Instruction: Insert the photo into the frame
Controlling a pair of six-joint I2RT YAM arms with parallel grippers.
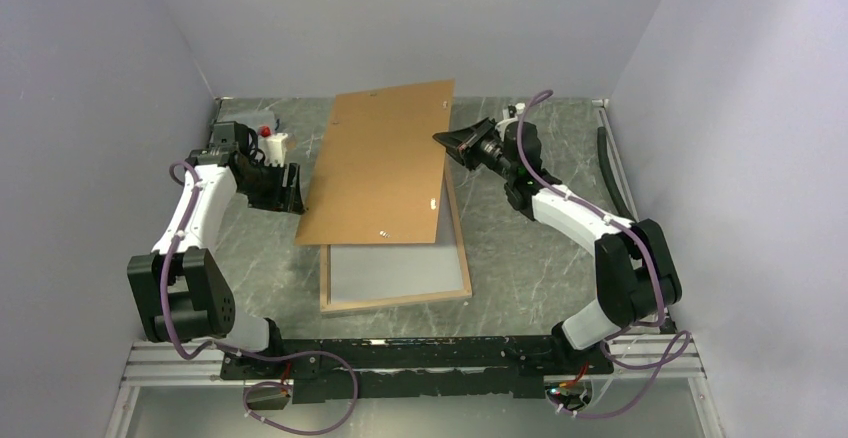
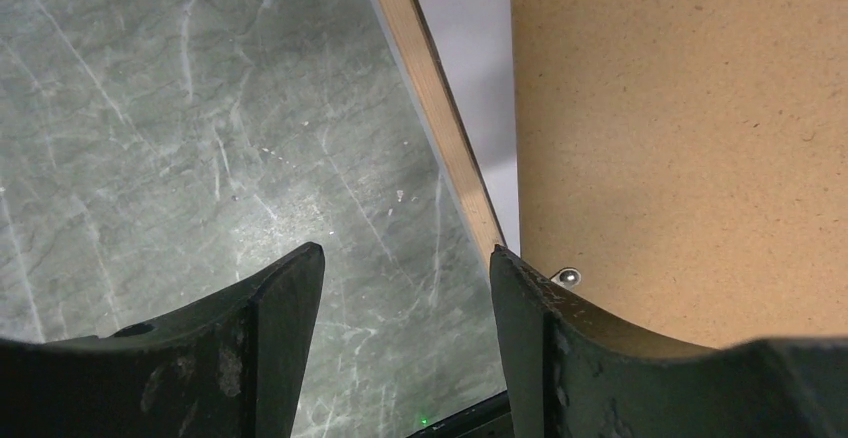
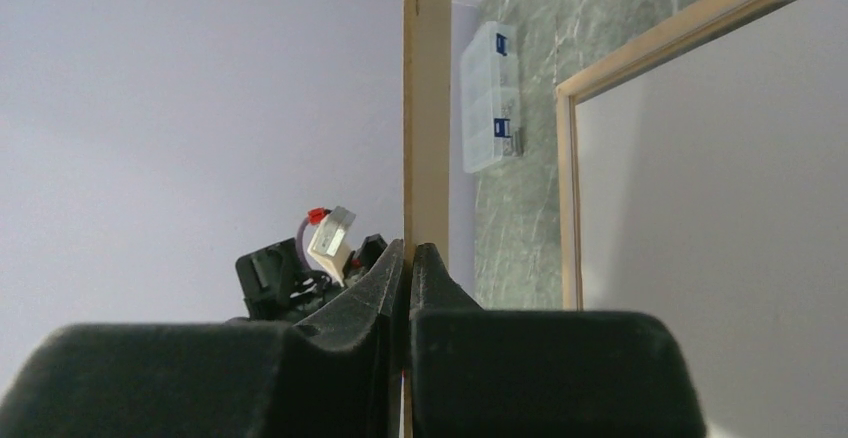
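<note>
The frame [image 1: 396, 301] lies flat on the table, light wood back up, and a pale grey-white surface [image 1: 400, 270] fills it. I cannot tell whether that surface is the photo's back. A brown backing board [image 1: 385, 163] hangs tilted over the frame's far half. My right gripper [image 1: 452, 144] is shut on the board's right edge, which shows edge-on [image 3: 427, 108] between the closed jaws [image 3: 408, 253]. My left gripper [image 1: 287, 194] stands open at the board's near left corner. Mostly table shows between its fingers [image 2: 405, 268]. The right fingertip [image 2: 515, 288] is at the frame's rail [image 2: 440, 118], beside a small clip [image 2: 567, 278].
A clear plastic box [image 3: 490, 98] lies on the table beyond the frame. A black hose [image 1: 607, 163] runs along the right wall. Lilac walls close in on three sides. My left arm's wrist [image 3: 300, 268] shows past the board.
</note>
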